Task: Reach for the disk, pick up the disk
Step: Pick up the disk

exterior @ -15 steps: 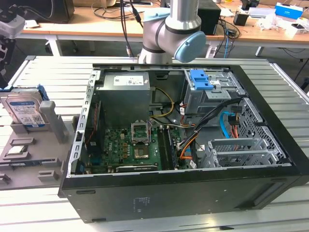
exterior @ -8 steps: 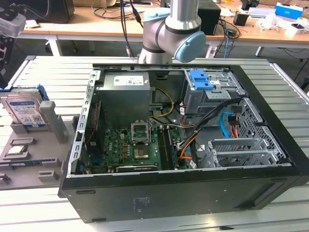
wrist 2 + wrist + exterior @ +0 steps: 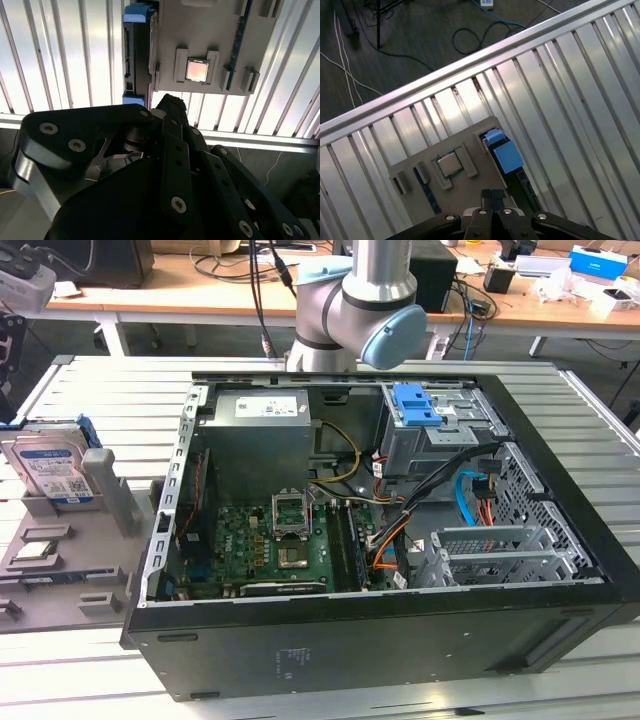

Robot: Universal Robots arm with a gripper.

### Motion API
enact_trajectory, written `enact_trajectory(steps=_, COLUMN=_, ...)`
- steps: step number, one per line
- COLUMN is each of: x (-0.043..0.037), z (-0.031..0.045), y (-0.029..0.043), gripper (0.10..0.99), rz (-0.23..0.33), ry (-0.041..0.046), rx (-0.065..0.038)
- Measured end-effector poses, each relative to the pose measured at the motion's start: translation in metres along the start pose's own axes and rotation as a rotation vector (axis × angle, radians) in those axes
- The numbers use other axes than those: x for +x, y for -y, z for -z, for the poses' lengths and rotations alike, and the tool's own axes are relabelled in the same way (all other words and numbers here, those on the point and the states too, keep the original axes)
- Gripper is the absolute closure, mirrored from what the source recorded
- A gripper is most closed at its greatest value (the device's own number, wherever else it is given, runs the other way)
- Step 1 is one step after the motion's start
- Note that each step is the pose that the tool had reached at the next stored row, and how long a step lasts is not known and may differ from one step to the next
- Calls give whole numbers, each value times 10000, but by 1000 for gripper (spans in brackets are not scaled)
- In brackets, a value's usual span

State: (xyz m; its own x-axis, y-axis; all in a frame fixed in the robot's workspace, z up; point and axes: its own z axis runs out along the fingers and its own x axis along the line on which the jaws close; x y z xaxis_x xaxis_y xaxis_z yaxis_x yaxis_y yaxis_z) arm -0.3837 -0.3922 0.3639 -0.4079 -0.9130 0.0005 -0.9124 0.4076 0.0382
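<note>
Claw [image 3: 492, 194] pinched shut, empty, above tray [image 3: 470, 135] (disk [image 3: 502, 152] stands edge-up in tray's side slot). Risk: shut tips ram disk's edge, or drift onto chip [image 3: 450, 164] beside it.

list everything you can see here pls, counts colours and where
table: 1, silver, slatted, underneath
computer case: 1, black, open, mid-table
motherboard: 1, green, inside the case
blue latch: 1, inside the case, far side
grey tray: 1, beside the case, exterior view's left
disk: 1, silver-grey with blue rails, upright in the tray
chip: 1, silver, flat on the tray
arm: 1, grey and light blue, beyond the case
gripper: 1, black, shut, pointed at the tray, apart from the disk
</note>
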Motion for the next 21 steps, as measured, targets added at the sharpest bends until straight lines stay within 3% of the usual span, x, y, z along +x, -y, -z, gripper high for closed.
enact_trajectory(steps=8, x=-1, z=0, y=3, gripper=980, rz=1218, ry=-46, rx=1)
enact_trajectory(steps=18, x=-2, z=0, y=4, gripper=980, rz=2323, ry=-89, rx=1)
enact_trajectory(steps=21, x=-2, z=0, y=5, gripper=980, rz=2904, ry=-110, rx=2)
